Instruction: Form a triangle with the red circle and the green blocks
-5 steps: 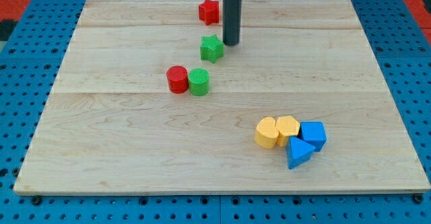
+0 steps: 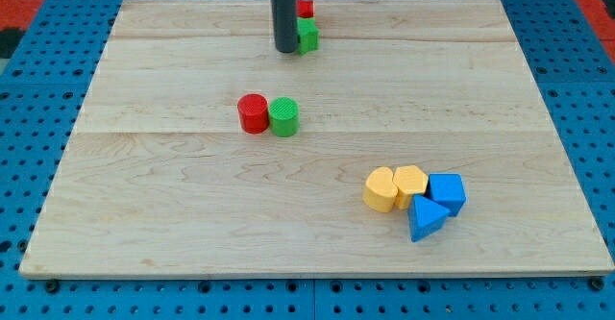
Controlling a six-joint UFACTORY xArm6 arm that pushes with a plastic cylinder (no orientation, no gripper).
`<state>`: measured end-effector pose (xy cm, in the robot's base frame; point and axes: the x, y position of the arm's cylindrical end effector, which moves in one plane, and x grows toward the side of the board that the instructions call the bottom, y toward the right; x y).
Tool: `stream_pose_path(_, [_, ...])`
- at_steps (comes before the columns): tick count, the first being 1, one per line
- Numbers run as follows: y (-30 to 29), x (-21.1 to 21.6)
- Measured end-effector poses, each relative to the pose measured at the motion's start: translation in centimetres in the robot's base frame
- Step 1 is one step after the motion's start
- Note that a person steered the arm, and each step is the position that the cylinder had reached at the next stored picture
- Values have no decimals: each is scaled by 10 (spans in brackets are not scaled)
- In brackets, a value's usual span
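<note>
The red circle and a green circle stand side by side and touching, left of the board's middle. A second green block, its shape mostly hidden, sits near the view's top, touching a red block just above it. My tip is at the left side of this green block, touching or nearly touching it. The dark rod covers the left parts of both top blocks.
Two yellow blocks and two blue blocks cluster at the lower right of the wooden board. Blue pegboard surrounds the board.
The green block has moved up from the upper middle to sit against the red block at the top. My tip has moved from its right side up and left to its left side.
</note>
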<state>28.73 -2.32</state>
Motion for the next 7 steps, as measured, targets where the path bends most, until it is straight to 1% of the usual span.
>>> stream_pose_path(2, [1,-4])
stream_pose_path(3, [19,3])
stream_pose_path(4, [51,41])
stream_pose_path(5, [63,87])
stream_pose_path(6, [33,118])
stream_pose_path(7, [32,157])
